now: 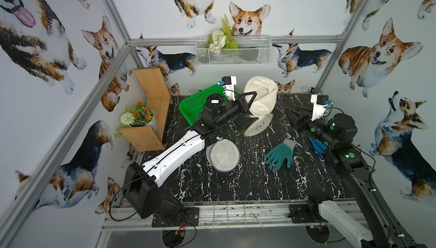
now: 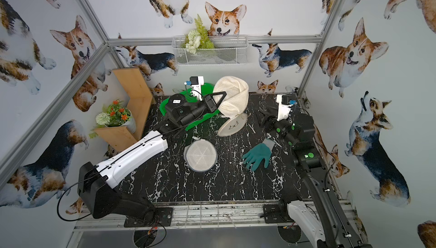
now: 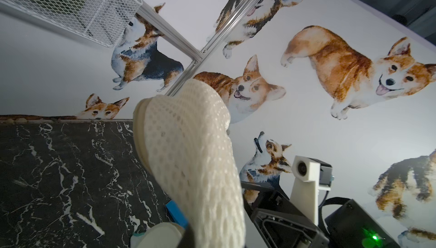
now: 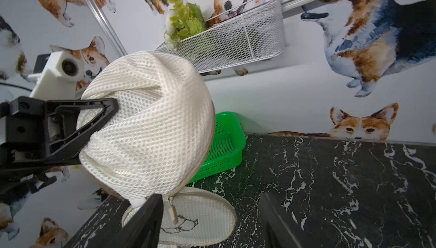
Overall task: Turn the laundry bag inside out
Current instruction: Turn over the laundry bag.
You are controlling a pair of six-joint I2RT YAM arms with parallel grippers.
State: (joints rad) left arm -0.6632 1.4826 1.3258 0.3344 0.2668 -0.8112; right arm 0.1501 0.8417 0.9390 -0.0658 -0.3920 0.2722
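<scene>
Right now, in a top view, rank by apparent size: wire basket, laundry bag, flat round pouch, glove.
wire basket
laundry bag
flat round pouch
glove
Bag is lifted nearer the camera, so second versus third is unsure.

Laundry bag (image 1: 260, 98) raised over the rear of the surface (image 1: 247, 183), with the flap (image 1: 258, 126) hanging beneath in the air. Just left of the bag: plastic basket (image 1: 193, 107). Behind and above it, on the wall: wire basket (image 1: 233, 50). In front: flat mesh pouch (image 1: 223, 155). In front and to the right: glove (image 1: 280, 156). Far left: shelf (image 1: 153, 88) carrying a flower pot (image 1: 141, 119).
</scene>
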